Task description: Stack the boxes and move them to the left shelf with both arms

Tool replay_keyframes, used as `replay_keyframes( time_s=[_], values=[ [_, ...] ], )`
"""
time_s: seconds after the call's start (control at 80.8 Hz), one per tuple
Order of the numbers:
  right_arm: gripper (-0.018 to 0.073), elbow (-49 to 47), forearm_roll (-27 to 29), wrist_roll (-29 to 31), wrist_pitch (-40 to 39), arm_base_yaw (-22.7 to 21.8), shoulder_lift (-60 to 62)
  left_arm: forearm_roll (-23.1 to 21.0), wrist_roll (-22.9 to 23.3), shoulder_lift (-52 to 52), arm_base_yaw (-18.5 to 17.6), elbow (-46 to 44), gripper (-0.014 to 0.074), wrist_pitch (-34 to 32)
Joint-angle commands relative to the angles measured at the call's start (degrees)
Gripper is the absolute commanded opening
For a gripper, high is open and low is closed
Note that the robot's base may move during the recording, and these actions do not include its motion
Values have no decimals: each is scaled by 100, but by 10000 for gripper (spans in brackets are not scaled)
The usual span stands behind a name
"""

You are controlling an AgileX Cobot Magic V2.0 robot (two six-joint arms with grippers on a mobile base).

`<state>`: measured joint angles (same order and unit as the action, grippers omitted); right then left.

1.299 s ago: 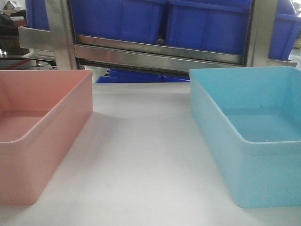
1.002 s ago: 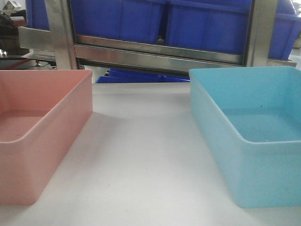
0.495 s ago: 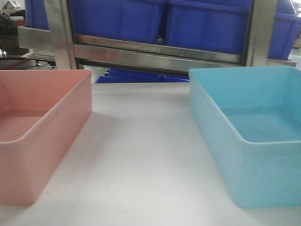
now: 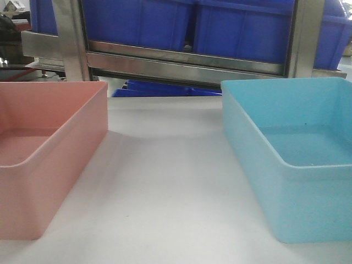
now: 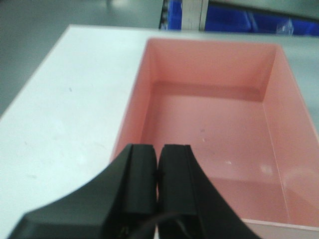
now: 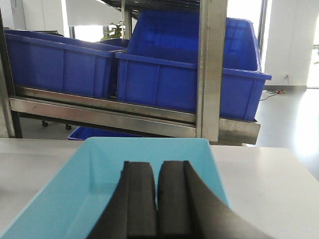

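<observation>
- Salmon pink plastic bin [image 4: 55, 181] at frame left and sky blue plastic bin [image 4: 308, 203] at frame right: stacking not begun.
- Left gripper [image 5: 157, 152] and right gripper [image 6: 156, 169] are pressed together and empty; next they probably spread onto a rim.

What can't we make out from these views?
Front view: pink bin cut off by the left edge, blue bin by the right edge.
Left wrist view: pink bin's near rim hidden behind left gripper fingers.
Right wrist view: blue bin's near end hidden behind right gripper fingers.
Left shelf: not identifiable anywhere.
</observation>
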<state>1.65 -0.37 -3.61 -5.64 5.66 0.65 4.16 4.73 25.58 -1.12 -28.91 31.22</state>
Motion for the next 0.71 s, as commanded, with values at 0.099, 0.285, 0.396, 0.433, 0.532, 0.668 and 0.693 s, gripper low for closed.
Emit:
replay_keyframes(
  time_s=[0.099, 0.285, 0.396, 0.433, 0.532, 0.668, 0.693],
  values=[
    [49, -130, -6, 43, -475, -4, 111, -655, 25, 1549, -9, -965, 0, -20],
    [49, -130, -6, 43, -475, -4, 111, -652, 25, 3142, 112, -1901, 0, 493],
    [49, -130, -6, 43, -475, -4, 111, -641, 1, 4067, 348, -2629, 0, 917],
    [49, -130, -6, 43, -475, -4, 111, -641, -120, 4342, 407, -2842, 0, 1069],
    [49, -130, -6, 43, -475, -4, 111, -743, -756, 4969, 537, -3516, 42, 1688],
    [49, -130, -6, 43, -475, -4, 111, -848, -1011, 5805, 771, -4389, 335, 2113],
    [49, -130, -6, 43, -475, -4, 111, -848, -1038, 5953, 820, -4535, 398, 2129]
  ],
)
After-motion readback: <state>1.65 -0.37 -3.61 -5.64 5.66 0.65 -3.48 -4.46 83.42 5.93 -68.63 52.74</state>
